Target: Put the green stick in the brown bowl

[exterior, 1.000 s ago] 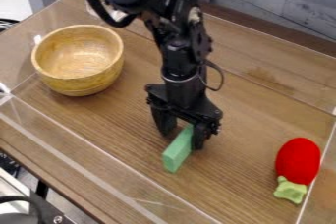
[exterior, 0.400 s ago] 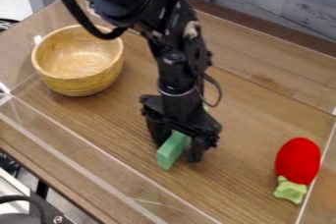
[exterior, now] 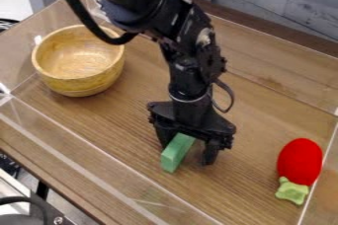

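From here I see the wood-grained worktop [exterior: 93,135], a round tan brown bowl [exterior: 78,61] with thick rim, my black hand [exterior: 192,150], open around the flat, matte green stick [exterior: 177,152] on the worktop, and a smooth red object [exterior: 299,161].

The black robot hand [exterior: 188,152] is reaching down in the middle of the picture, with its fingers open around the green stick [exterior: 177,152]. The brown bowl [exterior: 78,61] is sitting at the upper left. A red thing [exterior: 299,161] is lying at the lower right.
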You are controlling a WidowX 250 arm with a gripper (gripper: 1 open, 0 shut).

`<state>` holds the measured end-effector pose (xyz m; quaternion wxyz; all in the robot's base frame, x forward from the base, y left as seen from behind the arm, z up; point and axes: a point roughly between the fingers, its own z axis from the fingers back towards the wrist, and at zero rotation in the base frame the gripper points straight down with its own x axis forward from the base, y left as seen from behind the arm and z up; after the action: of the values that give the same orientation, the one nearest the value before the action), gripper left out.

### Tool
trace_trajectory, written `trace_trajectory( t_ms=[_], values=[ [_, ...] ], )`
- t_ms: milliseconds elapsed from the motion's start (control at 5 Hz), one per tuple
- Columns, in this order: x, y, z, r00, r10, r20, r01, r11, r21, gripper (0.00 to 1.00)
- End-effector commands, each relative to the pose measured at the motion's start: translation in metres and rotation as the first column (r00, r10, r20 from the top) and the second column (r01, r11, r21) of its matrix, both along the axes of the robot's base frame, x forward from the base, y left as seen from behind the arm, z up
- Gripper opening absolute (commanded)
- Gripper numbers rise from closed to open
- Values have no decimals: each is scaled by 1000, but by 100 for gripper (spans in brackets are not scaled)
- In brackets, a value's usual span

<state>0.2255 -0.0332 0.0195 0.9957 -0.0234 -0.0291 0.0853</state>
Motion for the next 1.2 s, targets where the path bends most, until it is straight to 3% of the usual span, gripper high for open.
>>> trace_trajectory(
  t_ms=[0, 200, 600, 1000],
  values=[
    [5, -4, 11, 999, 10, 42, -10, 1000, -5, 0],
    [1, 0, 10, 999, -28, 41, 29, 1000, -5, 0],
    [-2, 19, 43, 992, -92, 92, 93, 996, -15, 0],
    [17, 59, 97, 989, 37, 146, -36, 999, -6, 0]
  ],
)
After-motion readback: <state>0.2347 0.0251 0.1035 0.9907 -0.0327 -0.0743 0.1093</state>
